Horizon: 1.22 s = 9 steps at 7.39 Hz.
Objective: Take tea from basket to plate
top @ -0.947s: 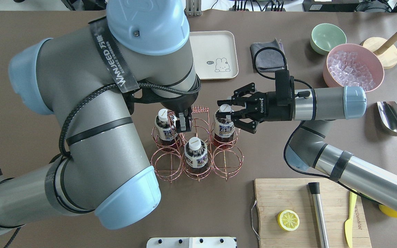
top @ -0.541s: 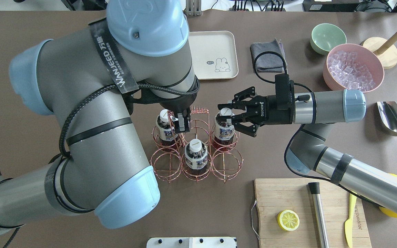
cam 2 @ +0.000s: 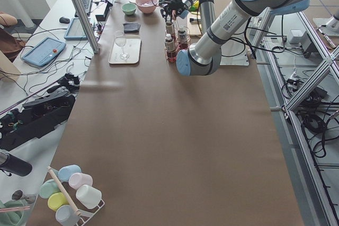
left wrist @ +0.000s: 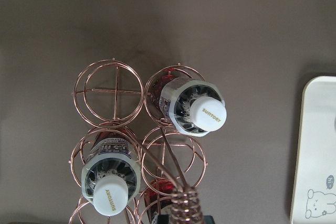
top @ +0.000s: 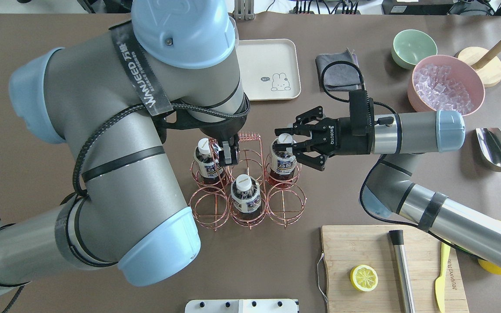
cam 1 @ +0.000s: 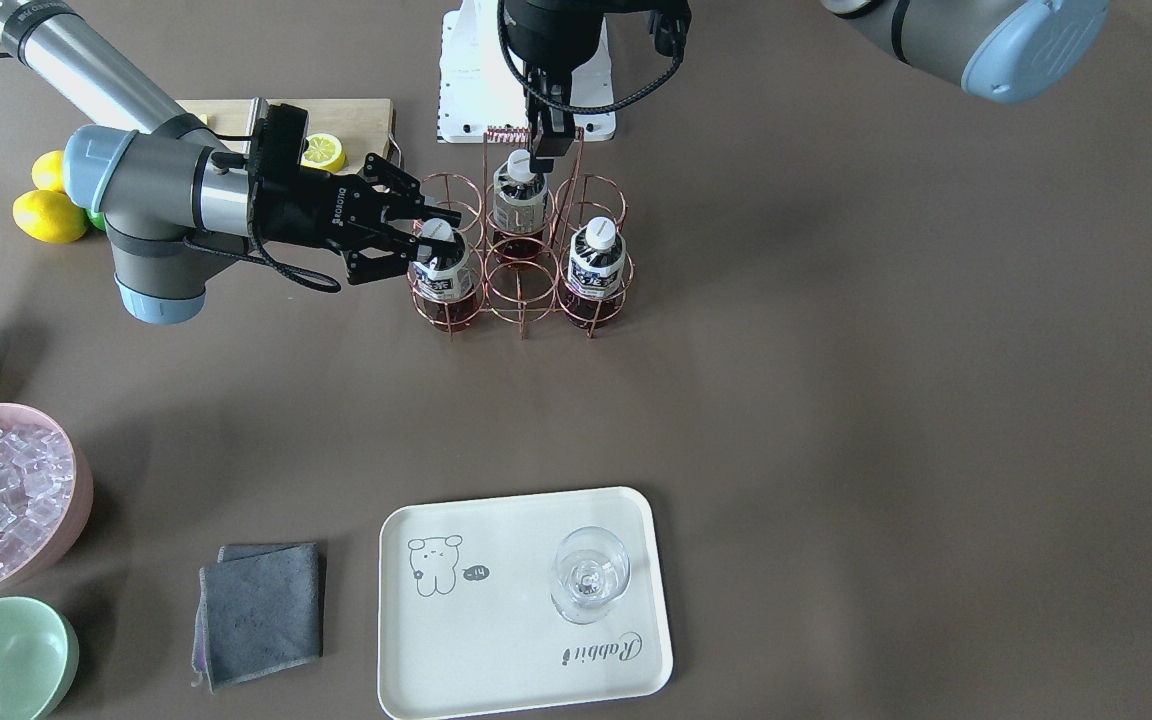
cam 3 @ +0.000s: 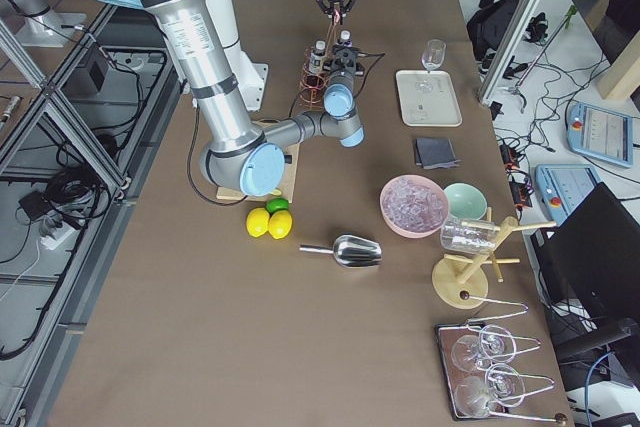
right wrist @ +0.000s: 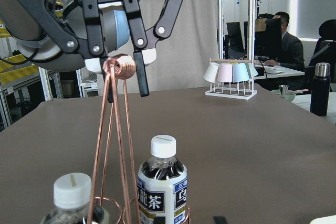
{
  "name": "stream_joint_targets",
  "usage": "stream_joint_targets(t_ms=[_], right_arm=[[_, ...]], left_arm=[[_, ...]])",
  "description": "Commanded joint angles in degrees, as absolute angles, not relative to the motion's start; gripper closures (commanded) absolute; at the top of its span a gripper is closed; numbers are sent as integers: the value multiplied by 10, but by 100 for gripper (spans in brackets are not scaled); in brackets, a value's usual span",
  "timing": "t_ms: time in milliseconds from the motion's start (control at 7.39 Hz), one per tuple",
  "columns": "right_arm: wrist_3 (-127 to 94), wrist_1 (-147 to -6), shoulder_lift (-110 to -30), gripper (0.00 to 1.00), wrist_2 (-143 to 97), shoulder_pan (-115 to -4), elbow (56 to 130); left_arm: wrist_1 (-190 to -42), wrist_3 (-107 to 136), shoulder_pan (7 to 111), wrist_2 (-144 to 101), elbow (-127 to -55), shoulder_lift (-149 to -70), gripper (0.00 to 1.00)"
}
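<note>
The copper wire basket stands mid-table and holds three tea bottles: back left, front middle, back right. My left gripper comes straight down and is shut on the basket's coiled handle. My right gripper lies level and is shut on the back right bottle's white cap. The cream plate with the bear drawing lies beyond the basket and carries a clear glass.
A grey cloth, a mint-green bowl and a pink bowl of ice sit at the far right. A metal scoop lies right. A cutting board with a lemon half is near right.
The right gripper's fingers are still shut around the back right bottle's cap. The basket and the left gripper have shifted slightly to the left.
</note>
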State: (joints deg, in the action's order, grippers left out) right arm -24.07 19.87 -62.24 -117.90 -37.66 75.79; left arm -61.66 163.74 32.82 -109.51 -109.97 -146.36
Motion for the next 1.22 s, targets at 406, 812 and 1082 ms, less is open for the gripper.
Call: stream_joint_targets(t_ms=[406,812,1082], right_arm=[[-280,124,-617,100,-1184,-433,847],[-322,89,-618,100,-1185,-467,905],[-330,89,-618,100,-1181,-511,910]], left_arm=[[-615,1637,332,-1095,-1095,-1463,100],[-615,1637,334,-1095,-1094,-1463,100],[-615,1637,336,-1096,-1094,-1463,100]])
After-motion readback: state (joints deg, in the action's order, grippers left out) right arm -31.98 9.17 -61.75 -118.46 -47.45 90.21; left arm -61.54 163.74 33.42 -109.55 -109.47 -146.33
